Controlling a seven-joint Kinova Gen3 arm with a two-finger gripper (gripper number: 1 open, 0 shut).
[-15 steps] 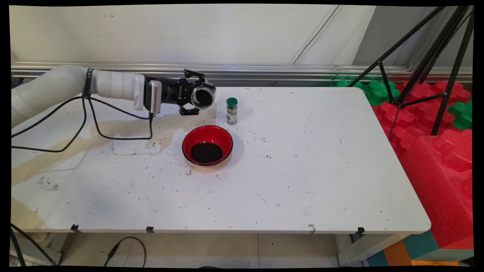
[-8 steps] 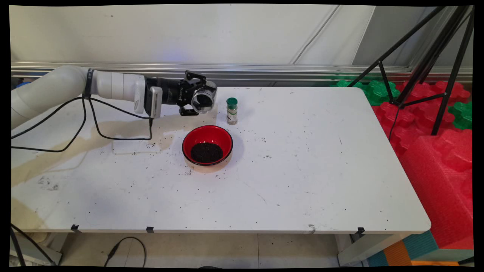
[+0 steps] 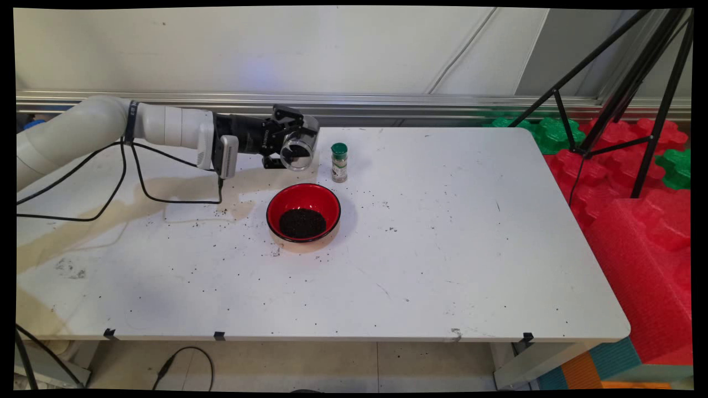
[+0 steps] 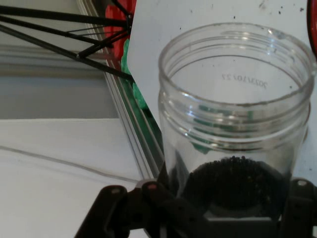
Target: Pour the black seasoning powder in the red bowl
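My gripper (image 3: 291, 145) is shut on a clear plastic jar (image 3: 297, 151), held on its side above the table's far left, its open mouth turned toward the camera. In the hand view the jar (image 4: 233, 129) fills the right half, with a small heap of dark grains (image 4: 233, 178) lying at its lower part. Just below and in front of the jar on the table stands a red bowl (image 3: 303, 212) with a heap of dark grains (image 3: 302, 222) in it. A small spice bottle with a green cap (image 3: 339, 162) stands upright just right of the jar.
Dark grains are scattered over the white table (image 3: 442, 249), mostly round the bowl. The arm's brownish shadow (image 3: 83, 221) runs across the table's left. Black cables (image 3: 127, 182) hang from the arm. Red and green foam blocks (image 3: 636, 210) and a black tripod (image 3: 636, 83) stand at the right.
The gripper with the jar has crept slightly right, and the jar has turned a little. Bowl and spice bottle stay put.
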